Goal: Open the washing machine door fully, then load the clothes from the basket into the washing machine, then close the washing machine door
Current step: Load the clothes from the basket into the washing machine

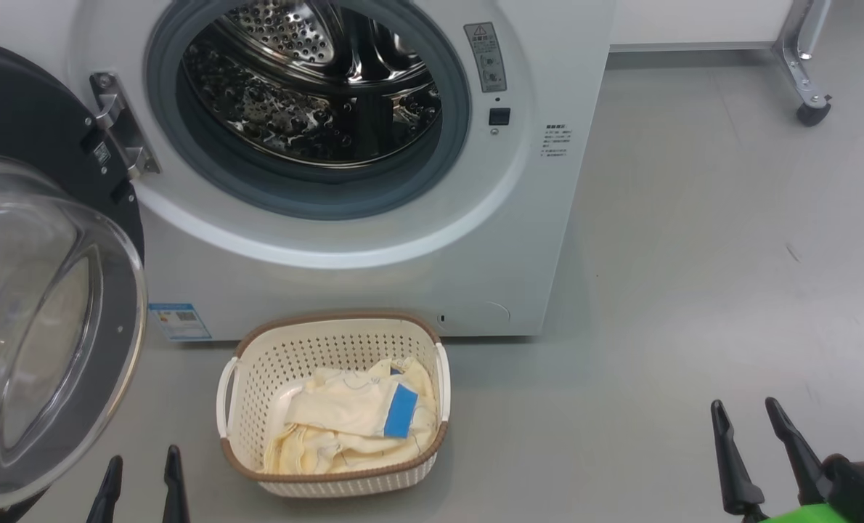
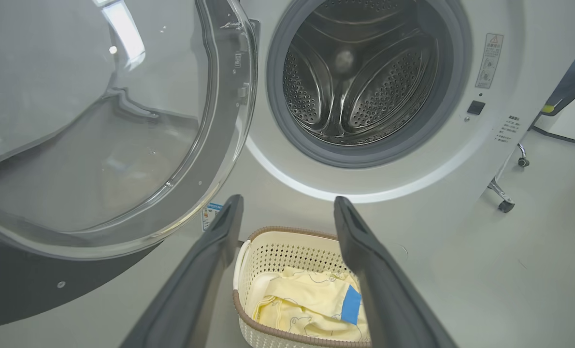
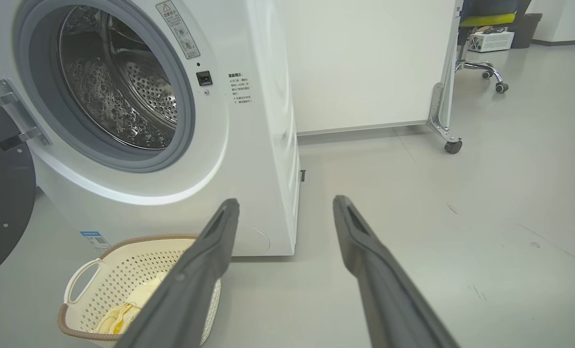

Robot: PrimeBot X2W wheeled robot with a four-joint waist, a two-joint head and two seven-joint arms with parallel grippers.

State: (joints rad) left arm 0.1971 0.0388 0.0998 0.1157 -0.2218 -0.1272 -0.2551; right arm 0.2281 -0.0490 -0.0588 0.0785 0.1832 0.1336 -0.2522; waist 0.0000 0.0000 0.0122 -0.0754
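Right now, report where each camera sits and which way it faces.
Head view: on the head, looking down at the washer, open door and basket of clothes; left tool and right tool show at the bottom.
Left wrist view: on the left arm, facing the drum above the basket; own fingers show.
Right wrist view: on the right arm, facing the washer's corner and floor; own fingers show.
Shared: all three show drum and basket.

Big white front-loading washing machine (image 1: 374, 283) front: grey rectangular warning label (image 1: 484, 57) with triangle sign, print unreadable. Small dark printed text block (image 1: 559, 142), illegible. Blue paper sticker (image 1: 179, 321) low down, QR code.
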